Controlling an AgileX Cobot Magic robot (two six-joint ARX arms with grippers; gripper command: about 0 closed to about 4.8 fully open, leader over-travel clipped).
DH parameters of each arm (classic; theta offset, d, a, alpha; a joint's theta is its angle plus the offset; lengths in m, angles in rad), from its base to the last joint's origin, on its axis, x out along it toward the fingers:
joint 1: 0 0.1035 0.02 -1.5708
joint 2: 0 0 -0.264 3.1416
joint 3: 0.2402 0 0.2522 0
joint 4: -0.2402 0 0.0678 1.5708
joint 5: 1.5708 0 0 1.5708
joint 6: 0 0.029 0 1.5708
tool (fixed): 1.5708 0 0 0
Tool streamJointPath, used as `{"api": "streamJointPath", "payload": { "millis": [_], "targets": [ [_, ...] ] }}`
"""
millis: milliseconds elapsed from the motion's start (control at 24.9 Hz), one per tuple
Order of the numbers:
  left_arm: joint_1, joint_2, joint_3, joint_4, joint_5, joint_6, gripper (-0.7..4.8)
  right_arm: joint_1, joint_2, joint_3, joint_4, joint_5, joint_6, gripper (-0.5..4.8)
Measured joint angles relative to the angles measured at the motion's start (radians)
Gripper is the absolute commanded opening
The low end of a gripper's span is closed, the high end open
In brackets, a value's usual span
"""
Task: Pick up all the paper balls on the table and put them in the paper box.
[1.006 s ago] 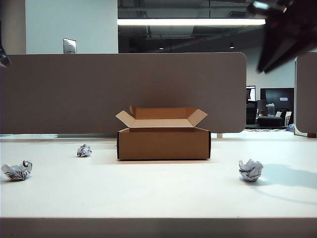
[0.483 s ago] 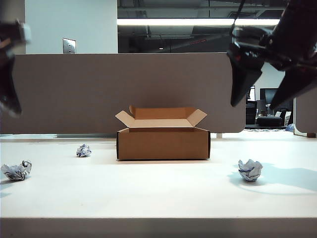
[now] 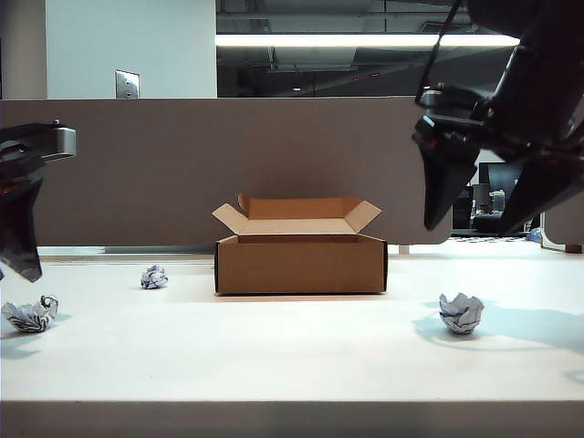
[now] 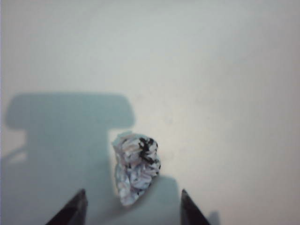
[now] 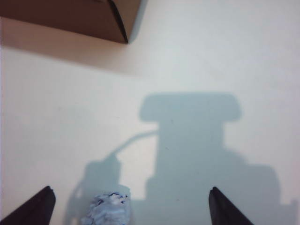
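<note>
The paper box (image 3: 301,263) sits at the middle of the table (image 3: 274,356) in the exterior view, its 4 flaps spread open, in front of the grey divider panel (image 3: 228,164). 3 paper balls lie on the tabletop: 1 near the box at its 9 o'clock (image 3: 154,276), 1 farther out toward 8 o'clock at the table's left edge (image 3: 30,314), and 1 at the box's 4 o'clock (image 3: 461,313). None is in the box. The left gripper (image 4: 129,208) hangs above the far-left ball (image 4: 136,167), its fingers spread with the ball lying between their tips in the left wrist view, not touching either; in the exterior view only 1 dark finger (image 3: 20,233) shows at the left edge. The right gripper (image 3: 474,224) hovers above the right-hand ball, jaws wide apart and empty; in the right wrist view that ball (image 5: 108,209) lies between the fingertips (image 5: 33,206), nearer 1 side, with a corner of the box (image 5: 93,18) beyond.
</note>
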State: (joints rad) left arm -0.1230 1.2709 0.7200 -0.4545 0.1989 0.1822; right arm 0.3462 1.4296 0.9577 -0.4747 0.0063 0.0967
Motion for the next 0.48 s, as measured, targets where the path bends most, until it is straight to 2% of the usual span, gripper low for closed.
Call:
{"api": "streamJointPath", "payload": {
  "millis": [121, 483],
  "targets": [
    [0.0, 0.002, 0.0, 0.057, 0.0, 0.001, 3.16, 0.0, 0.047, 0.0, 0.005, 0.0, 0.001, 4.79],
    [0.0, 0.042, 0.002, 0.091, -0.019, 0.004, 3.15, 0.0, 0.106, -0.001, 0.013, -0.005, 0.027, 4.79]
  ]
}}
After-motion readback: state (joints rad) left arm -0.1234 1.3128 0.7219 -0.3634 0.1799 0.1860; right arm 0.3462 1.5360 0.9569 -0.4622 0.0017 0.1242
